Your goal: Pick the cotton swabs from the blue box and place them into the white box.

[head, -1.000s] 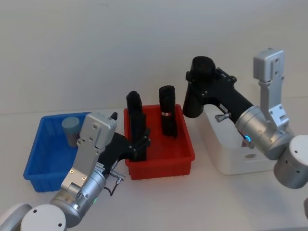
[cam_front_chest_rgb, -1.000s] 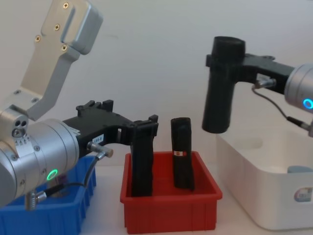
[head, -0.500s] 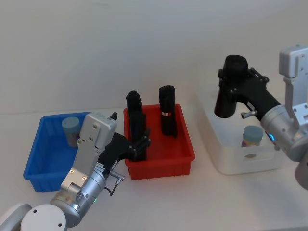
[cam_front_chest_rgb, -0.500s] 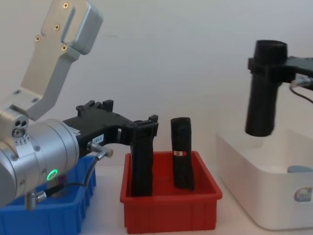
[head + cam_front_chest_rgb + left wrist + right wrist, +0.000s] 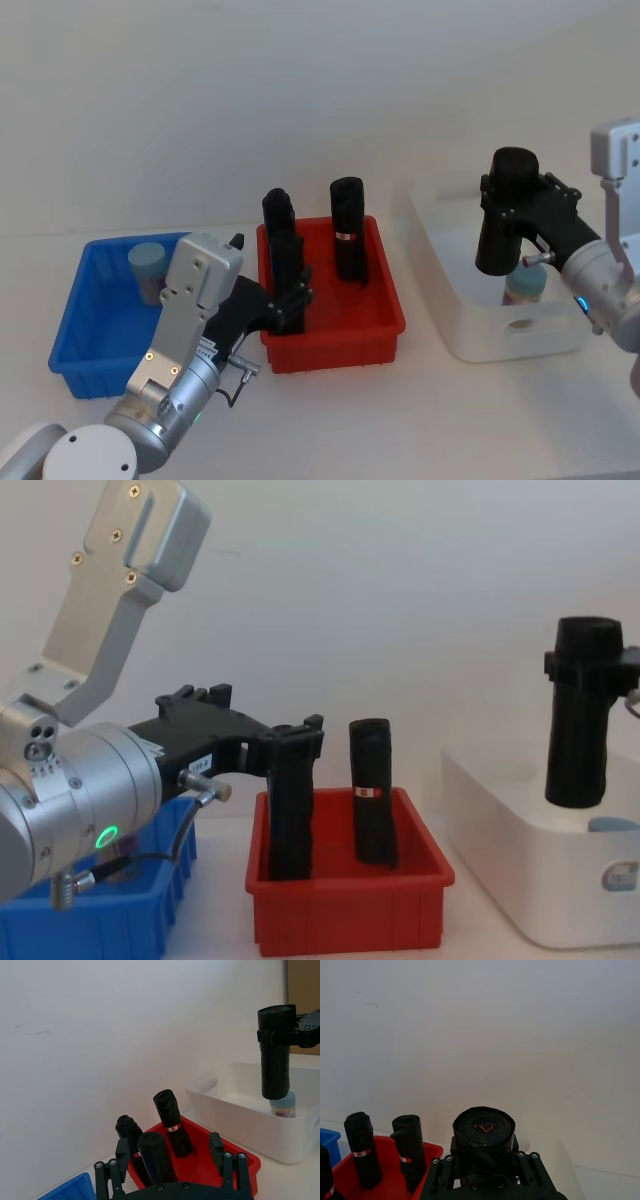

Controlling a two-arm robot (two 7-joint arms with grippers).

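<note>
One cotton swabs tub (image 5: 148, 264) with a pale lid stands in the back of the blue box (image 5: 75, 330). Another cotton swabs tub (image 5: 525, 286) (image 5: 283, 1106) sits inside the white box (image 5: 480, 335) (image 5: 500, 860). My right gripper (image 5: 510, 200) (image 5: 592, 668) hangs over the white box, shut on an upright black roll (image 5: 580, 720) (image 5: 483, 1128), just above that tub. My left gripper (image 5: 292, 298) (image 5: 168, 1140) is open at the front of the red bin, its fingers standing wide on either side of a black roll (image 5: 155, 1157).
The red bin (image 5: 330, 345) (image 5: 345, 920) stands between the blue and white boxes and holds three upright black rolls; the tallest (image 5: 348, 240) is at its back right. A plain white wall rises behind the table.
My right gripper has carried its black roll to the right and down, from near the red bin's edge to over the white box. The left arm has not moved.
</note>
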